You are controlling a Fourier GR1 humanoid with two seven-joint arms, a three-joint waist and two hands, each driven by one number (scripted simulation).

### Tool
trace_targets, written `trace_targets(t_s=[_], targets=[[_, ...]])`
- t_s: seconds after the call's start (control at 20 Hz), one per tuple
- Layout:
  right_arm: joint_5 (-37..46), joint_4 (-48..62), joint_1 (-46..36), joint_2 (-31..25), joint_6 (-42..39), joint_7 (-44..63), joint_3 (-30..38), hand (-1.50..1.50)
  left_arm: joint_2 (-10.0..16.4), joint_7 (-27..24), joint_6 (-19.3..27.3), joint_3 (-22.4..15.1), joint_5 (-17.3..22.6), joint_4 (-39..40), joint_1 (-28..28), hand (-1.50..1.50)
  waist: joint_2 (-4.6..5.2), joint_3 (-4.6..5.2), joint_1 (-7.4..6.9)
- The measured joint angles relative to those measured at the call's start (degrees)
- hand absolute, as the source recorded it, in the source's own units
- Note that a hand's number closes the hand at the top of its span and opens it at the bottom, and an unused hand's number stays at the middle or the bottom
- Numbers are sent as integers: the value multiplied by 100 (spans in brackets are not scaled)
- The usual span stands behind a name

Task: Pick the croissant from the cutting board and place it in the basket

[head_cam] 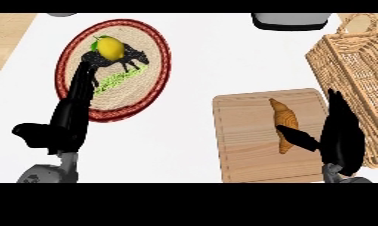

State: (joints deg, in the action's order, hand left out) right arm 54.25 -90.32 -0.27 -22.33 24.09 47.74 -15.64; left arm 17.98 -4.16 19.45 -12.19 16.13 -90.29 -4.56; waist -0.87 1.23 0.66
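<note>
One croissant (284,120) on cutting board (244,162), right hand (343,142) (thumb touching it) and left hand (63,130), fingers straight, empty.

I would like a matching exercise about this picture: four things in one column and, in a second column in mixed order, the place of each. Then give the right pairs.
Things
1. lemon
2. croissant
3. basket
4. left hand

Places
A. at the view's right edge, beyond the cutting board
B. on the plate with the red rim
C. over the plate's left side, fingers straight
D. on the cutting board, beside the right hand

Pairs: 1-B, 2-D, 3-A, 4-C
</note>
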Motion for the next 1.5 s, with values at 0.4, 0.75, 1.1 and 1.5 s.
trace_targets(t_s=[0.4,0.75,1.1,1.5], targets=[[367,-1150,-969,536,-2398,1759,-458,-150,-75,18,25,-151,-83,-170,136,0,11,-61,-113],[766,-1420,-1338,988,-3393,2184,-408,-150,-87,24,23,-96,-73,-246,183,0,35,-88,-79],[1214,-1462,-1313,1523,-3844,2165,-224,-150,-137,-5,14,-74,-127,-268,206,0,61,-107,-60],[1704,-1370,-1124,2039,-4045,1878,-96,-150,-178,181,-1,-51,-220,-409,202,0,78,-118,-70]])
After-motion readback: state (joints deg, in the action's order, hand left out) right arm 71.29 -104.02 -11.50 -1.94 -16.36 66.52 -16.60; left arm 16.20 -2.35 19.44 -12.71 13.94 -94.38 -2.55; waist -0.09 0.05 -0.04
